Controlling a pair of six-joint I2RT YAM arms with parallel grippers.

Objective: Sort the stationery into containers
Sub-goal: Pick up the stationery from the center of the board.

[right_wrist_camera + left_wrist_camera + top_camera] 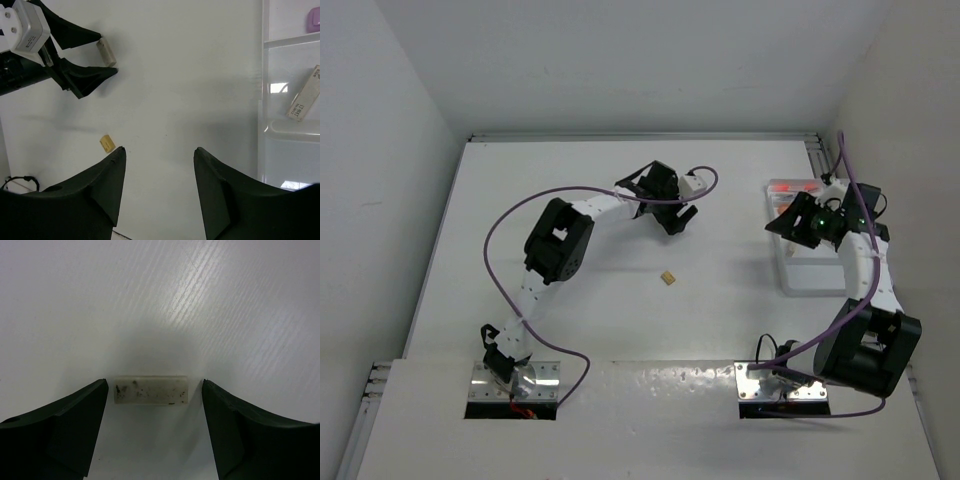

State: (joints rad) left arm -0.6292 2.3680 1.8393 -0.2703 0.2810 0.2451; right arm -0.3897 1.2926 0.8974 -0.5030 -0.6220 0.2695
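Two arms: the left arm [558, 245] and the right arm [868, 285]; one white tray [807, 281]; one tan block [667, 278]; two grey-white blocks: the speckled block [151, 389] and the labelled block [303, 94]; one pink block [314, 20], cut off by the frame edge; orange-red pens [792, 187], too blurred to count

Smudged matt eraser [151, 389], glossy plastic tray [287, 155]
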